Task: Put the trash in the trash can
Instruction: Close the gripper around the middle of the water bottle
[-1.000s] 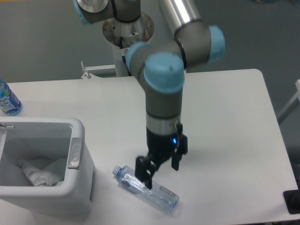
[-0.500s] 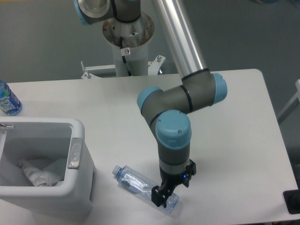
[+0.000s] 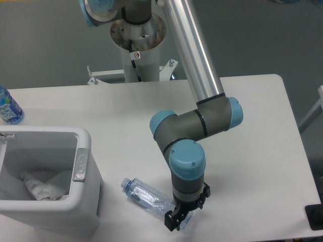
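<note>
A clear crushed plastic bottle [image 3: 149, 197] with a pale cap lies on the white table, cap end toward the trash can. My gripper [image 3: 185, 210] is low over the bottle's base end. Its dark fingers [image 3: 171, 222] stand open above the bottle, and the wrist hides part of that end. The trash can [image 3: 82, 161], a large white bin with a grey strip on its rim, stands at the front left. A crumpled white paper wrapper [image 3: 39, 187] lies inside it.
A blue-labelled water bottle [image 3: 8, 108] stands at the table's far left edge. The arm's base column [image 3: 138, 48] rises behind the table. A black object [image 3: 315, 217] sits at the front right corner.
The arm has swung from the bottle's middle to its base end and dropped lower. The fingers now hover just above the bottle. The bottle has not moved.
</note>
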Controlling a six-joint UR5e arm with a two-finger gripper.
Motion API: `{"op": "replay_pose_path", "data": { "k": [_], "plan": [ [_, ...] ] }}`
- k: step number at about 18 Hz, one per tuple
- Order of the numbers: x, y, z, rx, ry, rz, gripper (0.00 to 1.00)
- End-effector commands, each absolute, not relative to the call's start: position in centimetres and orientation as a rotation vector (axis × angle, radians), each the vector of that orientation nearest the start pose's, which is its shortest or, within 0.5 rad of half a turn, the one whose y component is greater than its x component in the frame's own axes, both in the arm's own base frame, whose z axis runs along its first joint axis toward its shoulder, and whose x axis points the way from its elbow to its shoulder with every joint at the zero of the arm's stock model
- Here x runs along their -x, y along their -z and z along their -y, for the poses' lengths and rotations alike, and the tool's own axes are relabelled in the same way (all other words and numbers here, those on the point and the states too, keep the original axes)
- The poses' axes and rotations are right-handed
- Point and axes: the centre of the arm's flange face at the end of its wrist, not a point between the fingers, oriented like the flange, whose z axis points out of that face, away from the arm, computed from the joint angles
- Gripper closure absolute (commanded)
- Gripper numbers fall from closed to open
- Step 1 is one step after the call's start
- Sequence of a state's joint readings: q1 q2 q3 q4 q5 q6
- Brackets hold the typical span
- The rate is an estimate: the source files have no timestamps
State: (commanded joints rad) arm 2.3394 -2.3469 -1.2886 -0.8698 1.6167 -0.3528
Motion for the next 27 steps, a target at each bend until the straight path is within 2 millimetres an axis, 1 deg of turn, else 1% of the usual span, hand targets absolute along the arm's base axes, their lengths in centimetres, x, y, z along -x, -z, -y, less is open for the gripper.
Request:
{"op": "replay_pose_path", "data": {
  "k": [2, 5, 8, 14, 16, 18, 20, 22, 23, 27],
  "plan": [
    [43.1, -20.2, -63.9, 2.498, -0.136, 1.567, 0.0],
    [43.2, -20.1, -63.9, 2.494, -0.134, 1.57, 0.0],
    [43.0, -19.6, -64.2, 2.497, -0.134, 1.574, 0.0],
    [43.0, -19.0, -64.2, 2.501, -0.137, 1.588, 0.01],
    [43.0, -18.6, -64.1, 2.504, -0.138, 1.592, 0.08],
    [42.9, -18.3, -64.1, 2.507, -0.158, 1.599, 0.13],
    [42.6, -18.3, -64.3, 2.51, -0.16, 1.594, 0.15],
    [42.2, -18.3, -64.3, 2.515, -0.159, 1.591, 0.23],
    [41.9, -18.7, -64.4, 2.515, -0.159, 1.583, 0.26],
    [41.8, -18.8, -64.5, 2.515, -0.159, 1.58, 0.32]
  ]
}}
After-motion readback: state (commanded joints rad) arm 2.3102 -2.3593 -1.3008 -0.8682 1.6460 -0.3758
